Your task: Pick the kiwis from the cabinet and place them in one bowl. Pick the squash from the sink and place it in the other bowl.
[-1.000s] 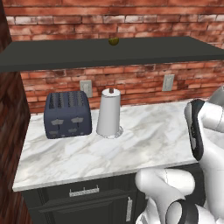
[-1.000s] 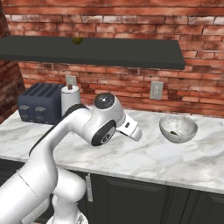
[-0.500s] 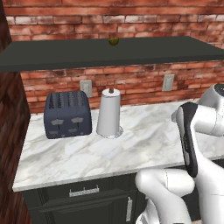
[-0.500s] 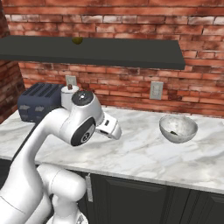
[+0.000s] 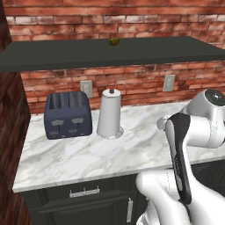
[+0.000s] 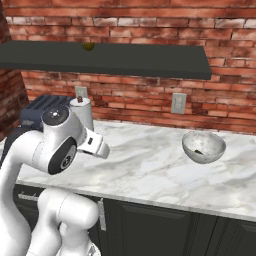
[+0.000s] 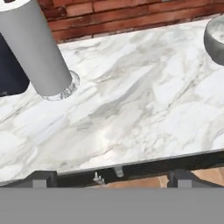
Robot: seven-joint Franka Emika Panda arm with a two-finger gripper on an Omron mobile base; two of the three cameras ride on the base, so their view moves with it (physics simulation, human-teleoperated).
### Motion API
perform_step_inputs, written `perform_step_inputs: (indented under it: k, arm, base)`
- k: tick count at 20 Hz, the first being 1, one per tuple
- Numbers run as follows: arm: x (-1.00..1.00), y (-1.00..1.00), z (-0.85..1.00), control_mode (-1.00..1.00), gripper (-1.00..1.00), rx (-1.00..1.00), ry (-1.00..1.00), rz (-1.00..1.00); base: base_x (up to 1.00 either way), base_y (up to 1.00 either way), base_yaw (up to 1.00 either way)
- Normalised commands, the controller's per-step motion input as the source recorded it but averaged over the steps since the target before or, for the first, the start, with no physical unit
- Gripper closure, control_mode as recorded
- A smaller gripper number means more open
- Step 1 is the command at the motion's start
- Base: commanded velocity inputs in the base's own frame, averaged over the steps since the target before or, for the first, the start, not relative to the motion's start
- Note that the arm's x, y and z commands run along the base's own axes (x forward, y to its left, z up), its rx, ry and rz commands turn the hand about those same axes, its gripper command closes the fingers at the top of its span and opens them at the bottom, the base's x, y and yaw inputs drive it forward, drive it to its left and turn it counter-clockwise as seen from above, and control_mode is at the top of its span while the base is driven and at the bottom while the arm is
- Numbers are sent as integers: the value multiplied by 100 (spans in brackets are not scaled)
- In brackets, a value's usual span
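Note:
One olive-green kiwi [image 5: 114, 41] [image 6: 88, 46] lies on top of the dark charcoal cabinet [image 5: 132, 52] [image 6: 125, 59] on the brick wall. The pale speckled bowl [image 6: 203, 147] [image 7: 216, 38] stands on the marble counter at the right. My gripper [image 7: 113, 178] is open, its fingertips [image 7: 43, 178] wide apart with nothing between them. It hovers over the counter's front edge, well below the cabinet and left of the bowl. The squash and the sink are out of view.
A paper-towel roll [image 5: 110, 113] [image 7: 38, 52] stands on the marble counter [image 5: 132, 145], with a dark blue toaster [image 5: 68, 115] to its left. Dark lower cupboards [image 6: 150, 225] run under the counter. My white arm [image 6: 60, 145] bends over the counter's left part.
My arm has swung leftward across the counter in the right base view and come further into the left base view. The gripper stayed open. Kiwi and bowl have not moved.

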Motion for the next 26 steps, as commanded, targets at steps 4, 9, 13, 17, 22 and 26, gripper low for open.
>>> perform_step_inputs:
  k: [4,9,13,17,22,26]
  arm:
    - [-16,58,52,-100,-100,0,0,8]
    - [-22,31,66,-100,-100,0,3,9]
    - [-37,24,41,-100,-100,-1,1,8]
    - [-36,24,50,-100,-100,-1,-1,3]
    - [-14,22,62,-100,-100,0,-9,0]
    - [0,22,58,-100,-100,-1,-14,0]
  base:
    - [0,0,0]
    - [0,0,0]
    - [0,0,0]
    - [0,0,0]
    - [0,0,0]
    - [0,0,0]
